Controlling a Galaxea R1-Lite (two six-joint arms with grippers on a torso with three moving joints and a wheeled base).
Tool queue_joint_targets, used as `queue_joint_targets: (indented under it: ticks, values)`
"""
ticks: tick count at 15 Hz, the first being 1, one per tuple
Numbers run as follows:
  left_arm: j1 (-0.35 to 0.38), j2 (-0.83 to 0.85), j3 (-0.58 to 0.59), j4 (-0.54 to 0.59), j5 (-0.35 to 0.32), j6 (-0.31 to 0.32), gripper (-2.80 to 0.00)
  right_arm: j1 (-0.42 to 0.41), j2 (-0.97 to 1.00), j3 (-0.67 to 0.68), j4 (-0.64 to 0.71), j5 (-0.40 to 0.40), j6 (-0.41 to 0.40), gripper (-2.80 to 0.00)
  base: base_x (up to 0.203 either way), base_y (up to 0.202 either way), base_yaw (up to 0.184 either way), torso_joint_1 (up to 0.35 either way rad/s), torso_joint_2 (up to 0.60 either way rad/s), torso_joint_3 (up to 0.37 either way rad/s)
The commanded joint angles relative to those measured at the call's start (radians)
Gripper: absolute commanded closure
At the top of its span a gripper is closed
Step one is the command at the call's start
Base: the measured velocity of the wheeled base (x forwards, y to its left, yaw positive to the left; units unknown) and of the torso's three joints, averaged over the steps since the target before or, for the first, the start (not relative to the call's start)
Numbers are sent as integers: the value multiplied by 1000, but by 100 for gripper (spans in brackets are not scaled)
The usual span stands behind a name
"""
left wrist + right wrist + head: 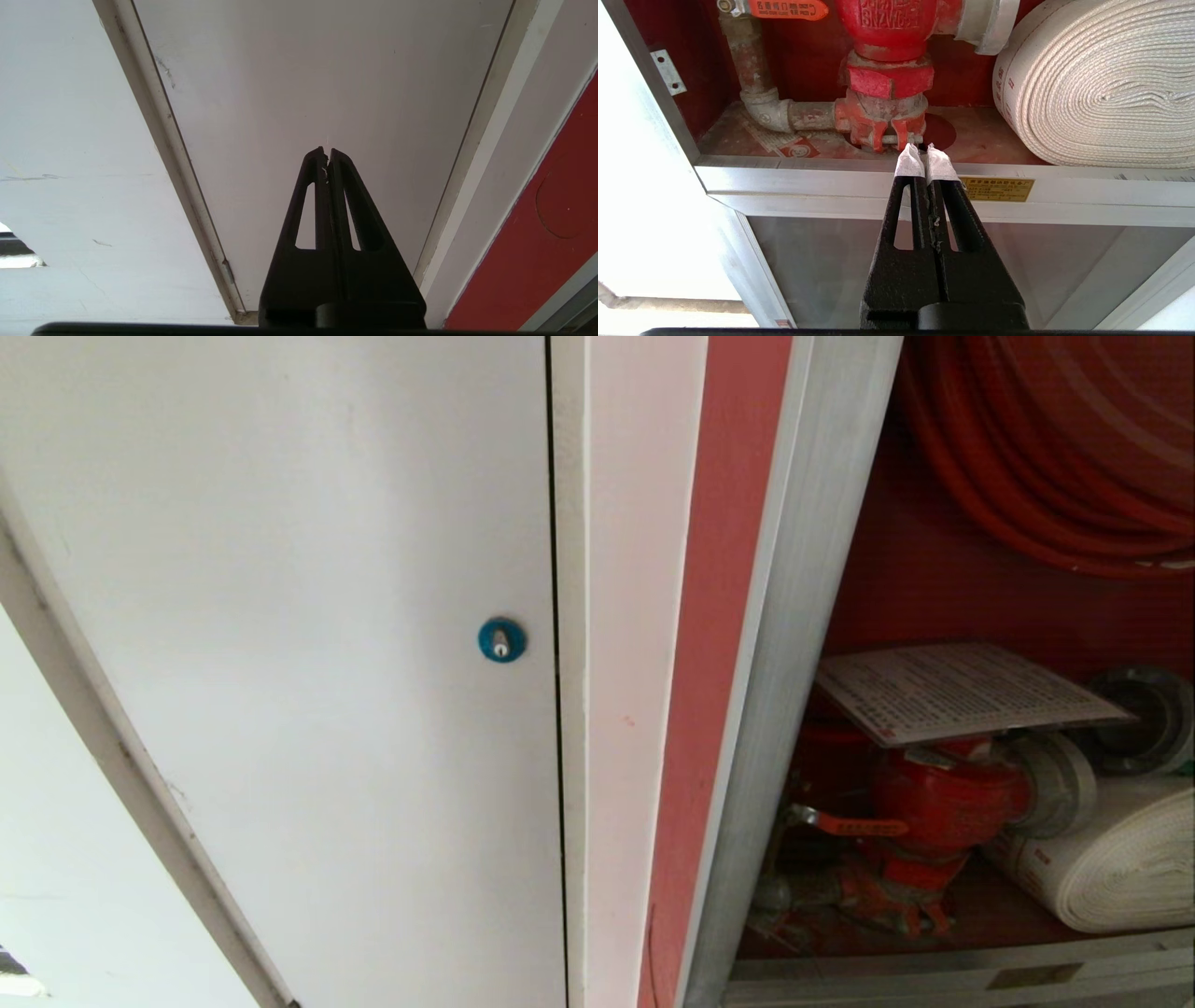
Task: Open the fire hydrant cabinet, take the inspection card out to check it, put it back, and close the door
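Note:
The fire hydrant cabinet point(794, 663) stands open at the right of the head view, silver-framed and red inside. The inspection card point(962, 691) lies flat on top of the red valve point(943, 803), printed side up, with nothing gripping it. The cabinet's door is out of view. Neither arm shows in the head view. My right gripper point(926, 148) is shut and empty, its white-taped tips in front of the cabinet's lower silver rail point(831, 182), below the valve point(887, 42). My left gripper point(327, 150) is shut and empty, facing a plain white door point(303, 70).
A white door point(280, 616) with a blue round lock point(501, 640) fills the left of the head view. Inside the cabinet are a red hose reel point(1055, 457) above and a white rolled hose point(1111, 877) beside the valve. A brass plate point(997, 189) sits on the rail, above a grey panel point(831, 261).

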Motion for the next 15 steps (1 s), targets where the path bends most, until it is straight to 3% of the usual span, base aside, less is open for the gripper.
queue_joint_targets:
  ticks: [1,6,11,12,15]
  values:
    - [0,1,8,0,0,0,0,0,0,0,1,0,-1,0,0,0,0,0,0,0]
    - [0,1,8,0,0,0,0,0,0,-22,12,-1,0,0,0,0,0,0,0,0]
    - [0,1,8,0,0,0,0,0,160,-227,42,33,-6,0,0,0,0,0,0,0]
    - [0,1,8,0,0,1,0,0,217,-265,40,42,-27,0,0,0,0,0,0,0]
    - [0,1,8,0,0,1,0,2,350,-318,-10,66,-230,0,0,0,0,0,0,0]
